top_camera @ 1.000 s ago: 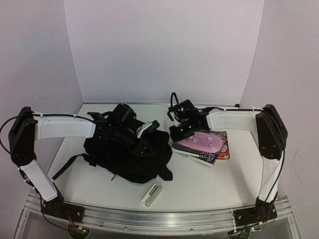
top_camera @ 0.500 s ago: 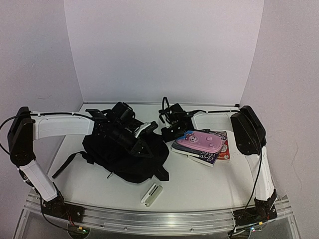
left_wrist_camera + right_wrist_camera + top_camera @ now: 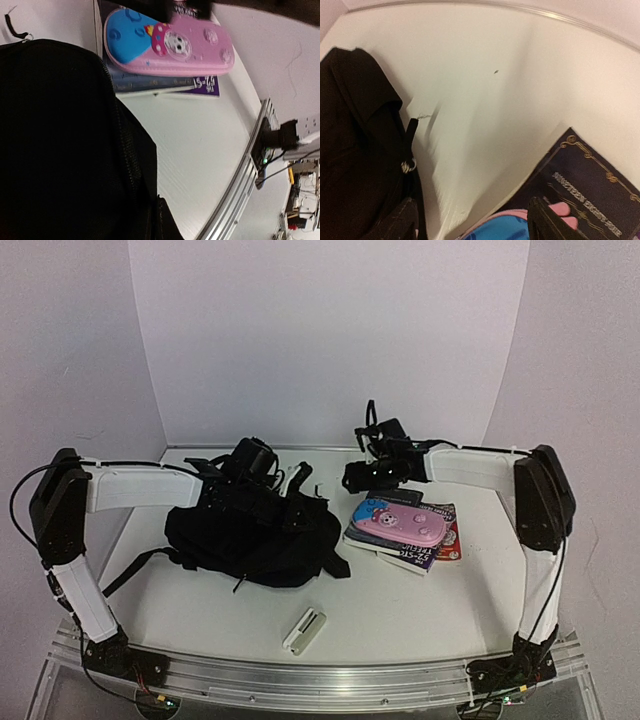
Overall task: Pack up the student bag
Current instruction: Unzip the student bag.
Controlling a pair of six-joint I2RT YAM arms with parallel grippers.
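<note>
The student bag (image 3: 245, 540), a large black soft backpack, lies left of centre and fills the left side of the left wrist view (image 3: 55, 140). My left gripper (image 3: 303, 496) rests on the bag's upper right edge, shut on its fabric, with its fingers buried in the black cloth. My right gripper (image 3: 365, 480) hovers open behind the pink and blue pencil case (image 3: 402, 523), with nothing between its fingers (image 3: 547, 220). The right wrist view shows the bag's edge (image 3: 355, 150) with a small metal zip ring (image 3: 408, 165).
The pencil case (image 3: 170, 45) lies on a stack of books (image 3: 442, 543) right of the bag; the top one is a dark cover (image 3: 592, 187). A small white and green box (image 3: 305, 630) sits near the metal front rail (image 3: 320, 677). White walls enclose the table (image 3: 430, 615).
My right gripper has opened and drawn back from the bag's right edge toward the back wall. The left gripper has stayed shut on the bag, whose fabric has shifted slightly.
</note>
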